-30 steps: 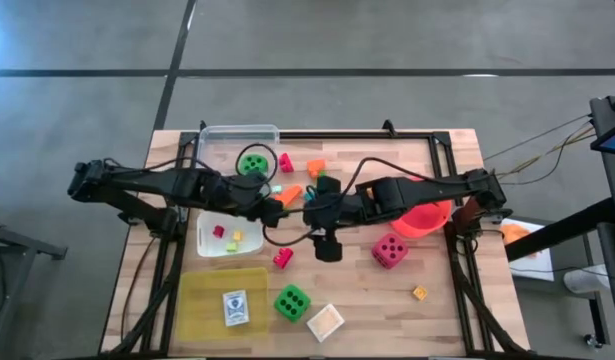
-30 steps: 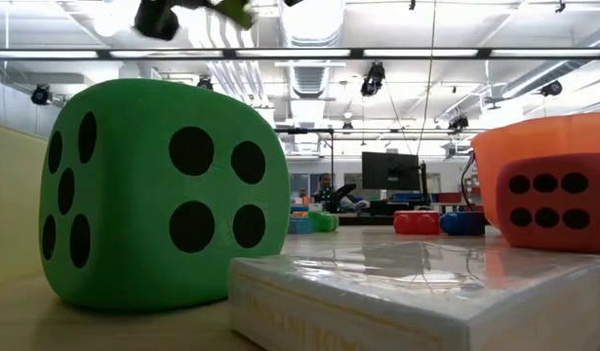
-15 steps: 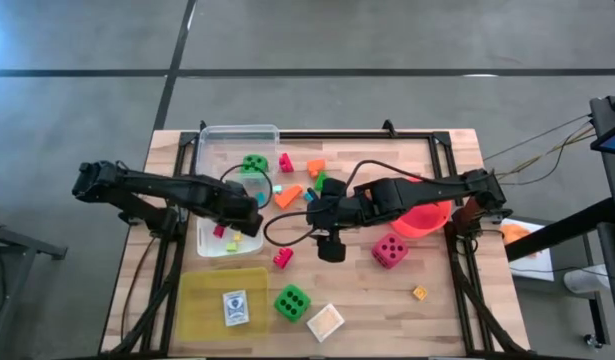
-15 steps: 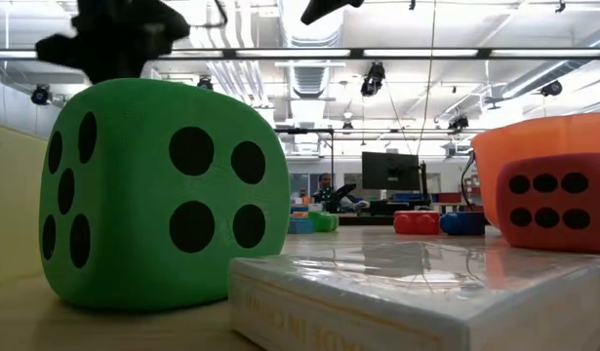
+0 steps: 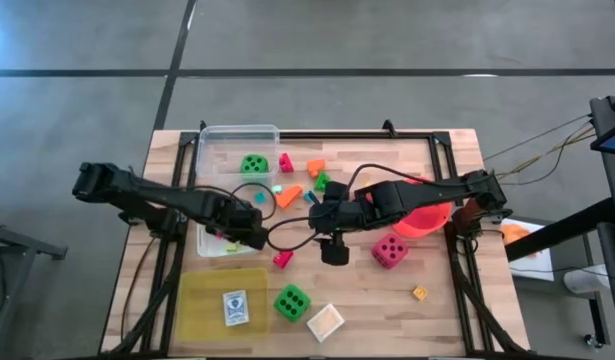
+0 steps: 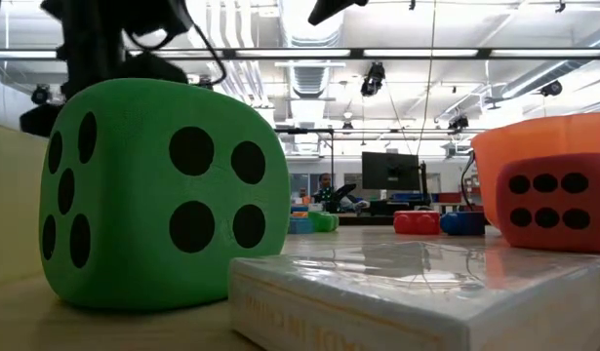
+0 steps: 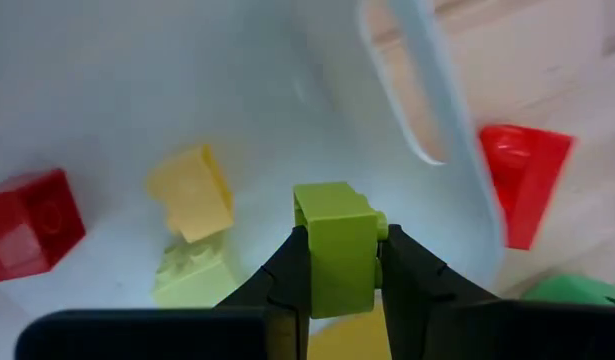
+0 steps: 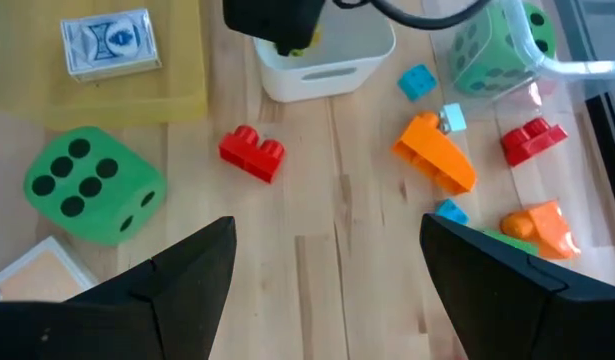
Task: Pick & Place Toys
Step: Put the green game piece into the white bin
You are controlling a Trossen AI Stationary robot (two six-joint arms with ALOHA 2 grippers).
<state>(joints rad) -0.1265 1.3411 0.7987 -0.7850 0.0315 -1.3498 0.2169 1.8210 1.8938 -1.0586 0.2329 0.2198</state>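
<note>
A lime-green block is clamped between the fingers of the left gripper, which is held over the white tub. Inside that tub a yellow block, a pale green block and a red block are seen. Just outside the tub's rim another red block is lying on the table. The right gripper is held spread wide, empty, over the table beside the tub, near an orange wedge block.

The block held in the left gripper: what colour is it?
Lime green block, shut in the left gripper; clearest in the left wrist view.
</note>
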